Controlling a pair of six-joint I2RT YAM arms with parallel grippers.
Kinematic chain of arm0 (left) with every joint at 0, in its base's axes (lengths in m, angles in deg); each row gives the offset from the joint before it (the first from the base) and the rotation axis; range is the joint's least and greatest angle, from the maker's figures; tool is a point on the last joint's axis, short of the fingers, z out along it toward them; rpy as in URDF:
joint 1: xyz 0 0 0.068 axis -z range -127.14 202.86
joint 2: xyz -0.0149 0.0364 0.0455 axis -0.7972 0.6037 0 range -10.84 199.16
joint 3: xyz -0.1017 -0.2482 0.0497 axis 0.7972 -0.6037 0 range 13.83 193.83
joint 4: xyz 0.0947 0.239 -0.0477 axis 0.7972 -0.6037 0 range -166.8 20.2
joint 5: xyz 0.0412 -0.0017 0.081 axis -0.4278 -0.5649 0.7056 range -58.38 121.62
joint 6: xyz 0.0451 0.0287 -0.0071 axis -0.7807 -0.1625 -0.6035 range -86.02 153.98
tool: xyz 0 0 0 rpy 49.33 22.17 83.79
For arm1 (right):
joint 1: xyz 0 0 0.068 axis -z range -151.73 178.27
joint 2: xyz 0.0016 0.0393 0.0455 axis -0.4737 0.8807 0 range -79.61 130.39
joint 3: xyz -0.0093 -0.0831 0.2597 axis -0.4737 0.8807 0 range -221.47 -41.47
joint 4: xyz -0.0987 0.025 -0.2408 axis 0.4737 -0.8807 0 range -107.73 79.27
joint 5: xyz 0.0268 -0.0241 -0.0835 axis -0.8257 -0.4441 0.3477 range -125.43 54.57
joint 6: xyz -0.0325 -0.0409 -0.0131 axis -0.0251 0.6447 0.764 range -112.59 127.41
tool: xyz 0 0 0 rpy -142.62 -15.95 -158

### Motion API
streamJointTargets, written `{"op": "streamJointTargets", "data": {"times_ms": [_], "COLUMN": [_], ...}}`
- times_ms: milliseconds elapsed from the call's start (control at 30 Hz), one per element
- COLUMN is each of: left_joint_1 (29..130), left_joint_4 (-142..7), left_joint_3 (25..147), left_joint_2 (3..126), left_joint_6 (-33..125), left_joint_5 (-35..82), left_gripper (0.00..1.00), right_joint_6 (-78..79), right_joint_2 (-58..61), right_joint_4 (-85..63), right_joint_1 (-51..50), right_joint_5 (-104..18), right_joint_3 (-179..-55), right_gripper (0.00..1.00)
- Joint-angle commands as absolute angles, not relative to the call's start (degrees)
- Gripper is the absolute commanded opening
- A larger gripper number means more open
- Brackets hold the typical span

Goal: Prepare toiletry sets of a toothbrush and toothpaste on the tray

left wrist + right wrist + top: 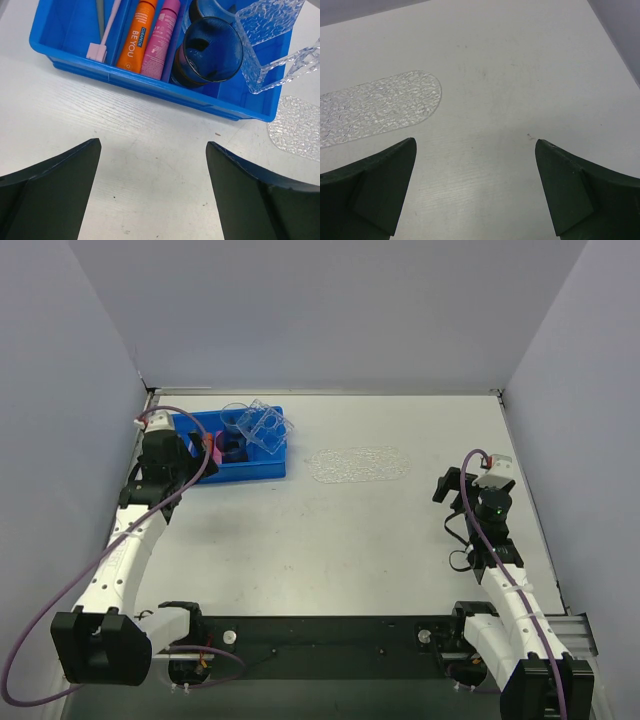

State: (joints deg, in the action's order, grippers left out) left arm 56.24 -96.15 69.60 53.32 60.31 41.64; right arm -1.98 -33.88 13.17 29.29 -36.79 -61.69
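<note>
The orange toothpaste tube and the pink tube lie side by side in the blue bin. Left of them lie a pale pink toothbrush with a square head and a thin grey stick. The clear bumpy tray lies bare mid-table; it also shows in the right wrist view and the left wrist view. My left gripper is open and empty over the table just in front of the bin. My right gripper is open and empty, right of the tray.
Two dark blue cups lie in the bin's right part. A clear textured holder leans on the bin's right end. Grey walls close the table at the back and both sides.
</note>
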Motion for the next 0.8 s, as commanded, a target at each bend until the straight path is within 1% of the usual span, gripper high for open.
{"op": "streamJointTargets", "data": {"times_ms": [0,167,200,300,400,467,600,767], "left_joint_1": [56.2,56.2,56.1,56.1,56.3,56.7,59.4,61.0], "left_joint_4": [-96.9,-98.8,-98.8,-96.5,-94.5,-94.8,-98.5,-103.5], "left_joint_3": [73.2,74.7,74.7,73.9,74.4,75.5,81.7,89.5], "left_joint_2": [54.5,56.4,56.5,56.0,56.5,58.3,64.0,74.7], "left_joint_6": [59.3,60.9,60.8,61.4,61.1,60.7,59.2,59.3], "left_joint_5": [37.7,37.2,35.7,33.0,33.4,34.2,37.2,40.9], "left_gripper": [0.97,0.97,0.97,0.98,0.97,0.97,0.97,0.97], "right_joint_6": [-2.4,-2.2,-2.3,-2.3,-2.3,-2.1,-1.1,-0.4], "right_joint_2": [-34.7,-34.6,-34.5,-34.8,-35.2,-35.4,-35.8,-35.8], "right_joint_4": [17.9,18.3,18.4,18.9,18.7,18.5,18.5,15.1], "right_joint_1": [28.9,28.9,28.9,28.9,28.9,28.9,28.8,28.9], "right_joint_5": [-36.0,-36.3,-36.3,-36.4,-36.5,-36.7,-37.0,-37.1], "right_joint_3": [-61.9,-61.9,-61.9,-61.7,-61.9,-62.0,-62.4,-65.5], "right_gripper": [1.00,1.00,1.00,1.00,1.00,1.00,1.00,1.00]}}
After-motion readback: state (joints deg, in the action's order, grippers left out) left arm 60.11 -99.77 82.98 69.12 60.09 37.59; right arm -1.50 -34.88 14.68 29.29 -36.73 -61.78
